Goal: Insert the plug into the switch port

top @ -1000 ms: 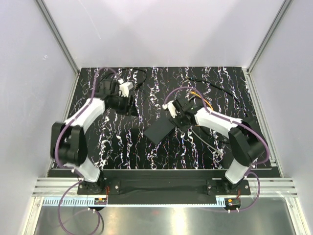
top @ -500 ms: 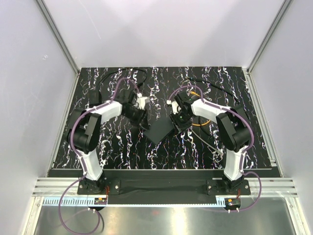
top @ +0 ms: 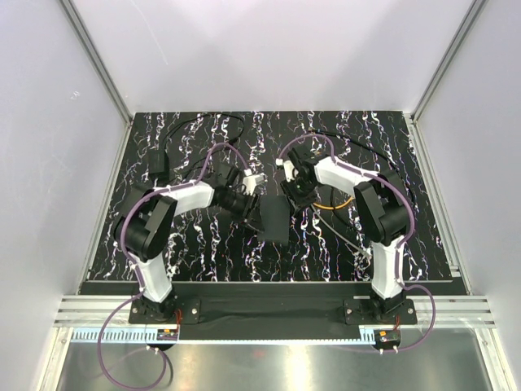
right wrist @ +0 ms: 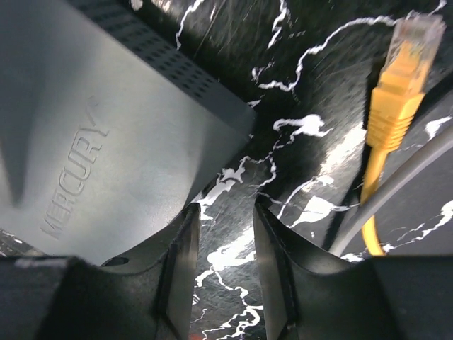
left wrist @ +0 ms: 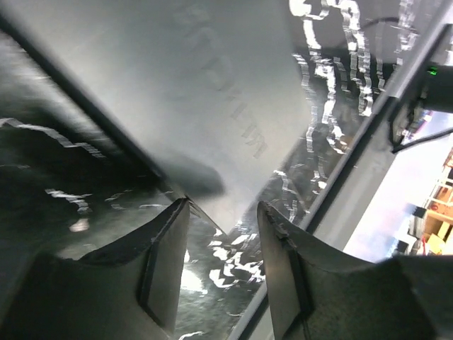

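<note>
The switch (right wrist: 106, 120) is being flanked by half-open, empty jaws; the plug (right wrist: 400, 78) is lying right of it, nearest the right gripper (right wrist: 225, 205).

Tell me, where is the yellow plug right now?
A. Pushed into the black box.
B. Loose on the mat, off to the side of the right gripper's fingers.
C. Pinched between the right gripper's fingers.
B: the yellow plug lies free beside the right gripper, whose fingers hold nothing, and apart from the black box.
</note>
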Robot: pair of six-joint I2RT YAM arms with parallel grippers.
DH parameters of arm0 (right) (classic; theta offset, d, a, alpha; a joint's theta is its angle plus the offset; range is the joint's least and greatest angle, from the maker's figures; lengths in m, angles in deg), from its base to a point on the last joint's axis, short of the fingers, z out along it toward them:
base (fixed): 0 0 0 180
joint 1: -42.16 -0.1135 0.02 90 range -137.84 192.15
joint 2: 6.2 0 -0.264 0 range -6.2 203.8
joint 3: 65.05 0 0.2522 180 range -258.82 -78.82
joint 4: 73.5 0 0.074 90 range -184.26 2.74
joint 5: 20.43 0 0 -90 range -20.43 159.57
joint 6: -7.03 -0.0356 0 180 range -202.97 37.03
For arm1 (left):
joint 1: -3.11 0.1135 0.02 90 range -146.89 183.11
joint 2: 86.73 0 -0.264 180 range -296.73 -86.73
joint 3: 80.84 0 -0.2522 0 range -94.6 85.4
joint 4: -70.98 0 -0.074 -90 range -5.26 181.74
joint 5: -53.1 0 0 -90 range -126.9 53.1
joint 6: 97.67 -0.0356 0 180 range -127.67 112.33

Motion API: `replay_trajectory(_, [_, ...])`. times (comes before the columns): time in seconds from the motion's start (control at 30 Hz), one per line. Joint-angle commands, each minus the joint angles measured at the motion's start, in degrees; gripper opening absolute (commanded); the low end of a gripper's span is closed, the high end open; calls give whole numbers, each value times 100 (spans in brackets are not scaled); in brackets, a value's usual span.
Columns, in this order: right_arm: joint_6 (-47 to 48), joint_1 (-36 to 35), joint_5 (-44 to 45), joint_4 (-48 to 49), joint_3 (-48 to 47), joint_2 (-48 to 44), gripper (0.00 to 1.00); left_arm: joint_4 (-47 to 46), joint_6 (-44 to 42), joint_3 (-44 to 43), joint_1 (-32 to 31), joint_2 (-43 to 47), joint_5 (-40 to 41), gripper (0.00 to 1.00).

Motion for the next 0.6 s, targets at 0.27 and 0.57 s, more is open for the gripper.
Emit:
replay_trajectory(0.27, [382,18,157,-68,-664,252,51,-48,-246,-38,374,1170,-210,52])
replay_trajectory(0.57, [533,194,-168,-605,-1016,-469,82,1948,-2426,-1761,2334,1331,967,58])
